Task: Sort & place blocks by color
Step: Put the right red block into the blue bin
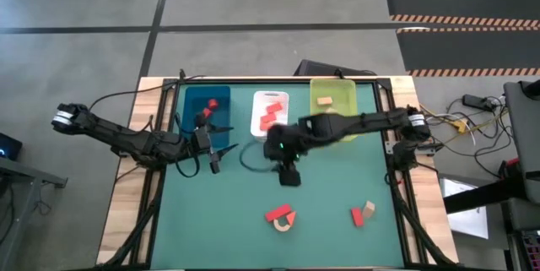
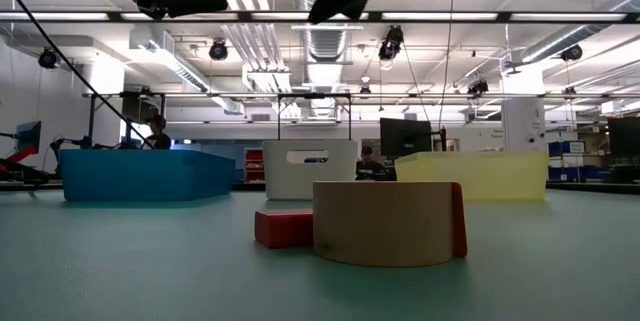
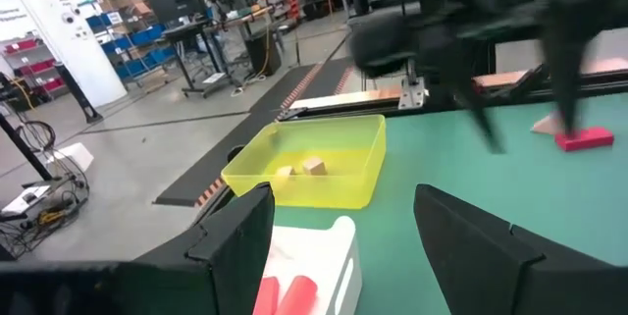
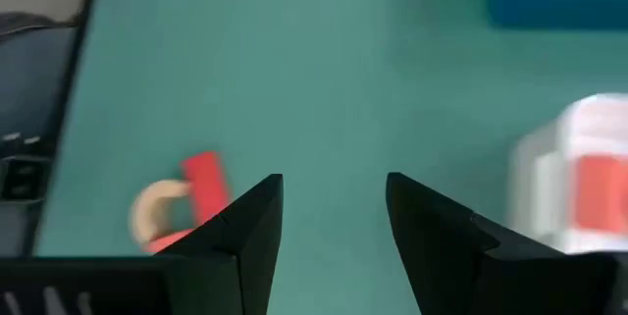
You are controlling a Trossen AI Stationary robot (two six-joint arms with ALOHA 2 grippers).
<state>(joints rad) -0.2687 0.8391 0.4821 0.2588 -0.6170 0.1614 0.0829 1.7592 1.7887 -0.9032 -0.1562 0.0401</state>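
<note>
Right gripper (image 1: 289,177) reaches to mid-bench, jaws apart and empty, short of the arch (image 1: 283,223); left gripper (image 1: 214,167) waits beside the blue tray (image 1: 221,94), jaws apart.

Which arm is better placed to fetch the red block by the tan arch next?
Right. The right gripper hangs open over mid-table, nearer the red block and tan arch, both visible ahead in its wrist view. The left gripper hangs open by the blue tray, farther off.

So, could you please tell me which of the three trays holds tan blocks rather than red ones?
The yellow-green tray, the one on the right arm's side of the row. Two tan blocks lie in it, while the blue tray and white tray hold red ones.
</note>
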